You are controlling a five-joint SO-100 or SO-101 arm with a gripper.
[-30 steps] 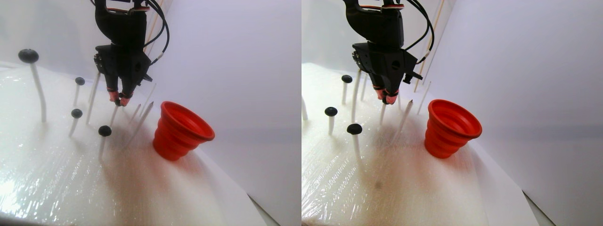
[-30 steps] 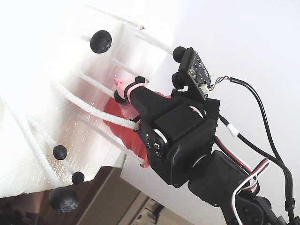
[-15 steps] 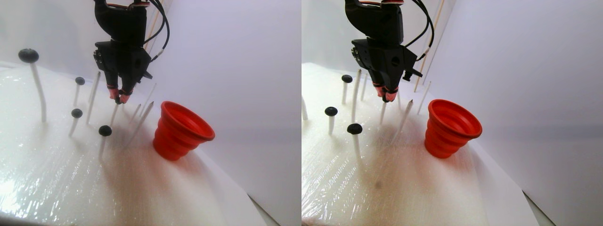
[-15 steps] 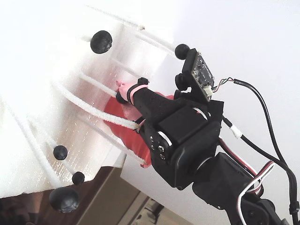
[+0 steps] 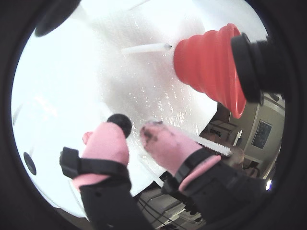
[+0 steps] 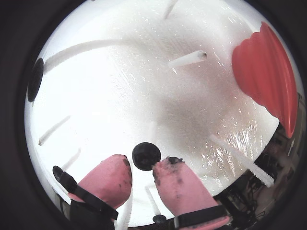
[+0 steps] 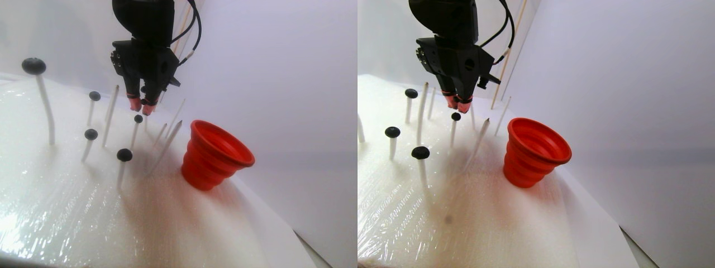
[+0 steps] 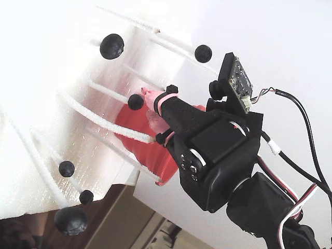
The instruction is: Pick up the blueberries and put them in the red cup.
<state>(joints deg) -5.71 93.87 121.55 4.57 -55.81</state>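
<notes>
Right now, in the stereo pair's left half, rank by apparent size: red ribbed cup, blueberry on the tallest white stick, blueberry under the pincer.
Red ribbed cup
blueberry on the tallest white stick
blueberry under the pincer (pincer)
Differing camera distance may skew the berries' ranking.
</notes>
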